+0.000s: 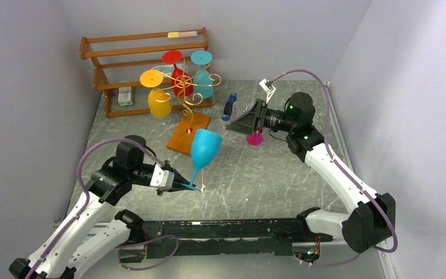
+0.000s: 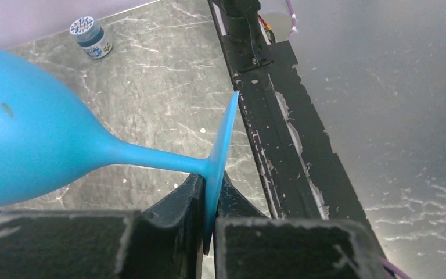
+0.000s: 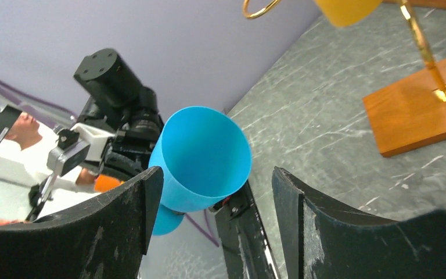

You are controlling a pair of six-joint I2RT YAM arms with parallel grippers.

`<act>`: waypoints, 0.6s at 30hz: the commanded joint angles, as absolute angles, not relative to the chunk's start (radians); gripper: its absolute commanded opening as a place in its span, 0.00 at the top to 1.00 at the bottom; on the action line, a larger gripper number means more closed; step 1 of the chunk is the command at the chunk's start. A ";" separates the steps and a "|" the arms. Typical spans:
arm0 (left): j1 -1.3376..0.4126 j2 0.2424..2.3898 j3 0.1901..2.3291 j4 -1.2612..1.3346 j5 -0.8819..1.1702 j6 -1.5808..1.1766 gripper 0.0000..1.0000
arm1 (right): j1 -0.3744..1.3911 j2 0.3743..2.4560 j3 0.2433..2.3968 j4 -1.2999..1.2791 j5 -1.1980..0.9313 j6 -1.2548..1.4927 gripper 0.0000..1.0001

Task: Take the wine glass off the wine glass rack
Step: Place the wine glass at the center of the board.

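Claw of L arm [image 2: 209,218] clenched on blue wine glass [image 2: 29,139] foot, R claw [image 3: 216,174] spread wide, empty

place: robot lab | cues: bare grey walls [image 1: 29,64]; marbled table [image 1: 267,174]

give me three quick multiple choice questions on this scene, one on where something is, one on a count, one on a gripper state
1. Where is the blue glass?
A lying on its side
B held by its foot in the left gripper
C on a wooden shelf

2. How many glasses hang on the gold rack?
A one
B three
C five

3. How is the right gripper?
A shut on a glass
B shut on nothing
C open

Answers:
1 B, the left gripper pinches the foot's edge.
2 B, a yellow glass, a red glass and a teal glass hang there.
3 C, its fingers stand wide apart, gripping nothing.
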State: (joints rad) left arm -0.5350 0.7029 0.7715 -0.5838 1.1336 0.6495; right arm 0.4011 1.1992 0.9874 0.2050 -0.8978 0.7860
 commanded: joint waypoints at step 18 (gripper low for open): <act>-0.540 0.796 0.867 -0.831 1.225 1.081 0.95 | 0.601 1.337 1.193 0.040 -1.118 0.678 0.45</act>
